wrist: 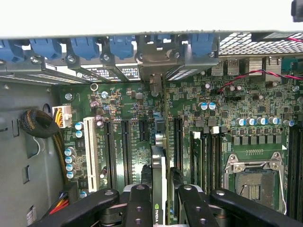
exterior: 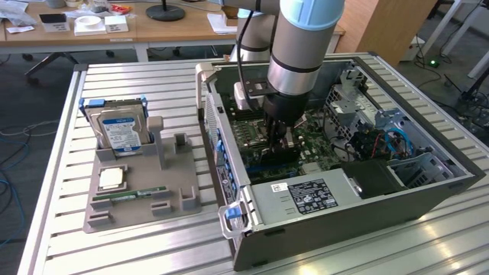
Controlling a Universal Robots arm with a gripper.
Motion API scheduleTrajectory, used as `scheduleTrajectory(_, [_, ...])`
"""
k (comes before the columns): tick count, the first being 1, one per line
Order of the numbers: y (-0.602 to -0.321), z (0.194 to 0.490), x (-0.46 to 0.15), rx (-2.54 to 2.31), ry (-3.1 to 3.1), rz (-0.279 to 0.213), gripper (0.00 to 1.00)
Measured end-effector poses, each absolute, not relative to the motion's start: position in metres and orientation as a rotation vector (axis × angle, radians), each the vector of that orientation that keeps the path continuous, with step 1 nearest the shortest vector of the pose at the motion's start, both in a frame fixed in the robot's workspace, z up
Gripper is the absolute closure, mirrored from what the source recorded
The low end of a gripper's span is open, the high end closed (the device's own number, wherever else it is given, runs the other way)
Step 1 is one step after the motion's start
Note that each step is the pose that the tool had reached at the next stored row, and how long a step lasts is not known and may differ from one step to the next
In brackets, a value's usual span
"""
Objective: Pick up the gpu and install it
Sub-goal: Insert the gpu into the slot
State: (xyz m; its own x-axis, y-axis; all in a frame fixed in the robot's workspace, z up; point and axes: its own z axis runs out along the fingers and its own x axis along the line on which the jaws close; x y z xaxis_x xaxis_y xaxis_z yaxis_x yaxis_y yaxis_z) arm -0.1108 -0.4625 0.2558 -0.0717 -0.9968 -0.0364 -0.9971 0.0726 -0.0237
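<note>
Wooden office desks stand behind a slatted aluminium table (exterior: 114, 80). An open desktop computer case (exterior: 428, 195) lies on its side on the table, toward the exterior view's right. The grey Universal Robots arm (exterior: 302, 51) reaches straight down into the case.

On the exterior view's left, beside the case and apart from it, sits a grey parts tray (exterior: 137, 215). The green motherboard (wrist: 236, 99) covers the floor of the case, and a labelled power supply (exterior: 302, 197) fills the near corner. A hard drive (exterior: 121, 133) with a blue-white label stands upright at the far end of the tray.

The gpu (wrist: 158, 165) is inside the case. It stands on edge above the motherboard's expansion slots, between two black slots, and its far end points at the rear slot openings. A row of blue retention clips (wrist: 120, 47) sits above those openings. Whether its connector is seated in a slot cannot be told.

The gripper (wrist: 163, 189) is clamped on the gpu, with one black finger pressed to each face of the card.

An empty CPU socket (wrist: 253, 182) lies beside the memory slots. A white PCI slot (wrist: 90, 151) sits on the other side of the card. On the tray, a green RAM stick (exterior: 136, 196) lies flat, just next to a square CPU chip (exterior: 111, 178).
</note>
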Motion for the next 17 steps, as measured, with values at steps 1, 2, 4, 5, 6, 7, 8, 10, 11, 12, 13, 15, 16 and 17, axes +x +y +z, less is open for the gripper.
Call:
scheduleTrajectory(1, [-0.4625, 0.2558, -0.1108, -2.111, 2.269, 0.012, 0.74])
scheduleTrajectory(2, [-0.4625, 0.2558, -0.1108, -2.111, 2.269, 0.012, 0.74])
scheduleTrajectory(4, [-0.4622, 0.2549, -0.111, -2.108, 2.268, 0.014, 0.73])
scheduleTrajectory(5, [-0.4622, 0.2549, -0.111, -2.109, 2.268, 0.013, 0.73])
scheduleTrajectory(6, [-0.4623, 0.2552, -0.111, -2.109, 2.268, 0.012, 0.67])
scheduleTrajectory(7, [-0.4625, 0.2557, -0.1109, -2.11, 2.269, 0.012, 0.61])
scheduleTrajectory(8, [-0.4625, 0.2557, -0.1109, -2.11, 2.269, 0.012, 0.61])
scheduleTrajectory(10, [-0.4625, 0.2557, -0.1108, -2.11, 2.269, 0.012, 0.55])
scheduleTrajectory(11, [-0.4625, 0.2557, -0.1108, -2.111, 2.269, 0.012, 0.55])
scheduleTrajectory(12, [-0.4625, 0.2557, -0.1108, -2.11, 2.269, 0.012, 0.55])
scheduleTrajectory(13, [-0.4625, 0.2556, -0.1108, -2.11, 2.269, 0.012, 0.55])
scheduleTrajectory(15, [-0.4625, 0.2546, -0.1109, -2.11, 2.269, 0.012, 0.55])
scheduleTrajectory(16, [-0.4626, 0.2544, -0.1109, -2.111, 2.269, 0.012, 0.55])
scheduleTrajectory(17, [-0.4626, 0.2544, -0.1109, -2.111, 2.269, 0.012, 0.55])
